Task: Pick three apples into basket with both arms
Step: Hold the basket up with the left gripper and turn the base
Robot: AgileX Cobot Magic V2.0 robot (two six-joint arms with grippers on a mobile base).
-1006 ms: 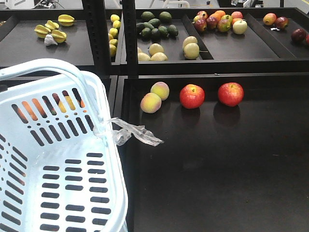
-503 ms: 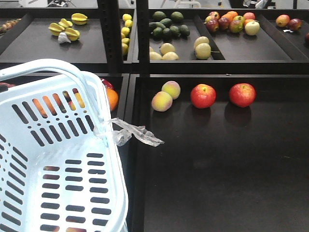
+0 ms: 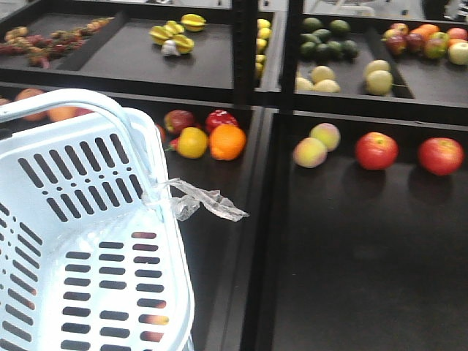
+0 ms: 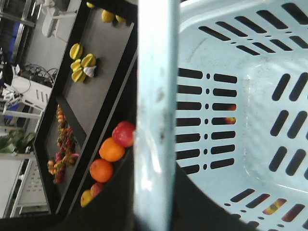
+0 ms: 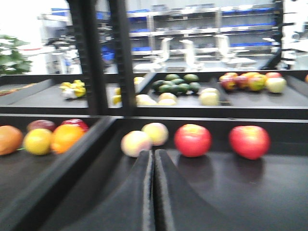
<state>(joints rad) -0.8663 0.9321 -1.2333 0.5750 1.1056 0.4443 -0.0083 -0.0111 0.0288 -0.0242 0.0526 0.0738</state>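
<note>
- right claw (image 5: 154,154) pressed together, empty; left claw out of sight, so I cannot tell
- reaching unopened could knock the apples (image 3: 376,151) rolling, missing the basket (image 3: 173,252)

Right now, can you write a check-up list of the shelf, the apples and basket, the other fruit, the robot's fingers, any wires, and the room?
Surface: black shelf tray, bare in front.
Job's things: basket, no fruit inside the part seen; two red apples lying apart on the tray.
Clutter: two peachy fruits touching; orange; star fruits on the upper shelf; plastic scrap on the basket rim.
Grippers: right gripper, fingers shut, holding nothing; left gripper not in view.
Cables: nothing seen.
Surroundings: blurry store shelves behind.
</note>
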